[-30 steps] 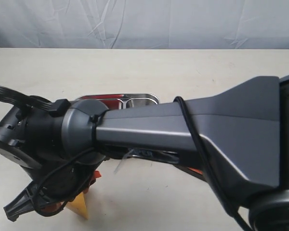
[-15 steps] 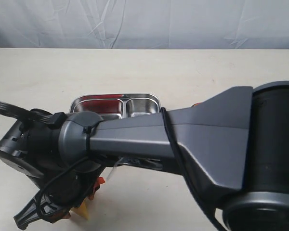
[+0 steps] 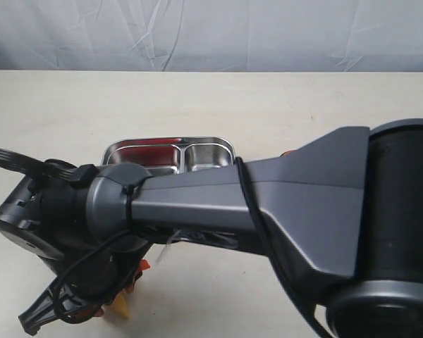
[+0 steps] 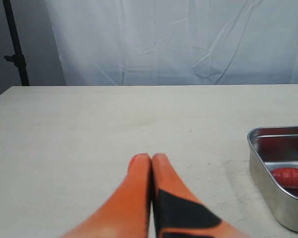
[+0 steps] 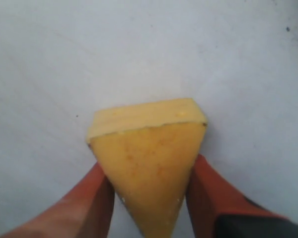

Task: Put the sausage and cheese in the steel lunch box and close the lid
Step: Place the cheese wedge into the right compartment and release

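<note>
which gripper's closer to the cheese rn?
Right. The right gripper has a finger against each side of the cheese. The left gripper, shut, is over table beside the steel lunch box.

The cheese (image 5: pixel 146 163) is yellow-orange with faint pale speckles, one face a lighter yellow. The sausage (image 4: pixel 290 177) is glossy red against the mirror-silver steel lunch box (image 4: pixel 268 191). The left pincer (image 4: pixel 150 157) and the right pincer (image 5: pixel 149 171) are orange-red, the left with a black patch. The worktop (image 3: pixel 197 98) is plain cream and the arm (image 3: pixel 324 190) dark grey.
</note>
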Robot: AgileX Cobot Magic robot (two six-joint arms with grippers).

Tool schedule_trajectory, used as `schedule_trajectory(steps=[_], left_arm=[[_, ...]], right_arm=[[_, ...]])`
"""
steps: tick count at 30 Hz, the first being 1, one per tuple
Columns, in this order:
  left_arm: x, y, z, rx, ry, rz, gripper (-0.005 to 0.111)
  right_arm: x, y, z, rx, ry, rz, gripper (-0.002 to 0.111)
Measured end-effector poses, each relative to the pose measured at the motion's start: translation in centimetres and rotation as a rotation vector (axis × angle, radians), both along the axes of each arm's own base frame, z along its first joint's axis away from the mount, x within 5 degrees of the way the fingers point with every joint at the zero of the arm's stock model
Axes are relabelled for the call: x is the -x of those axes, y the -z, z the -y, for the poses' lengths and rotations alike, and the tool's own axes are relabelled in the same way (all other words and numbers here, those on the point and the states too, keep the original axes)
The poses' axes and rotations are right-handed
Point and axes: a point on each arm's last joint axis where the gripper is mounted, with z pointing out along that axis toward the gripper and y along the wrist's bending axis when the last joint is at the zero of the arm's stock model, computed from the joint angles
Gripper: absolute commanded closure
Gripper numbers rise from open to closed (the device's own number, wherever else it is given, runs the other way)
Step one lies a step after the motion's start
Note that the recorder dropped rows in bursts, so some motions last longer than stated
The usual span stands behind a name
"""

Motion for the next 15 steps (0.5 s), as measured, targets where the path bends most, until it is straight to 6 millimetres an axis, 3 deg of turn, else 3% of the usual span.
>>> schedule_trajectory(steps=[4,10,15], left_arm=[[0.0,0.0,0.0,0.000,0.000,0.000,0.107],[0.0,0.0,0.0,0.000,0.000,0.000,0.107],[0.0,0.0,0.0,0.000,0.000,0.000,0.107]], right_arm=[[-0.1,-1.3,0.1,-0.022,-0.009,0.024,0.108],[-1.4,-7.2,0.8,-0.145,-0.044,0.187,0.108],[-5.2,-10.1,2.8,-0.148,0.025,0.306,0.108]])
